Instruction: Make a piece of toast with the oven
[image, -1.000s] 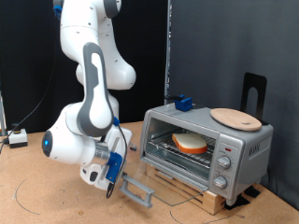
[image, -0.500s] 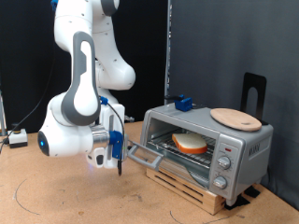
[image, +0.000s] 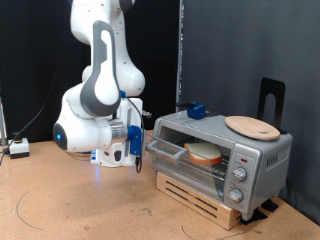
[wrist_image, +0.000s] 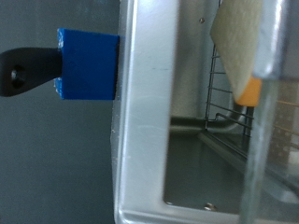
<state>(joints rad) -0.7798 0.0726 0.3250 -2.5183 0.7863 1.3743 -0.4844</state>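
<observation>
The silver-grey oven (image: 255, 160) stands on a wooden pallet at the exterior view's right. Its glass door (image: 166, 150) is raised to about half shut. The piece of toast (image: 205, 153), pale with an orange-brown crust, lies on the wire rack inside. My gripper (image: 137, 147) is at the door's outer edge, on the exterior view's left of the oven, touching or nearly touching it. In the wrist view the oven's metal frame (wrist_image: 145, 112) fills the middle, with the toast (wrist_image: 245, 42) and wire rack (wrist_image: 220, 93) behind it. My fingers do not show clearly there.
A round light-wood board (image: 250, 126) lies on the oven's top. A blue block with a black handle (image: 196, 110) sits at the oven's top back edge and shows in the wrist view (wrist_image: 87, 63). A black stand (image: 272, 98) rises behind. Wooden pallet (image: 200, 195) under the oven.
My gripper has risen from low near the table and moved right toward the oven. The door has swung up with it from lying flat open to about half shut.
</observation>
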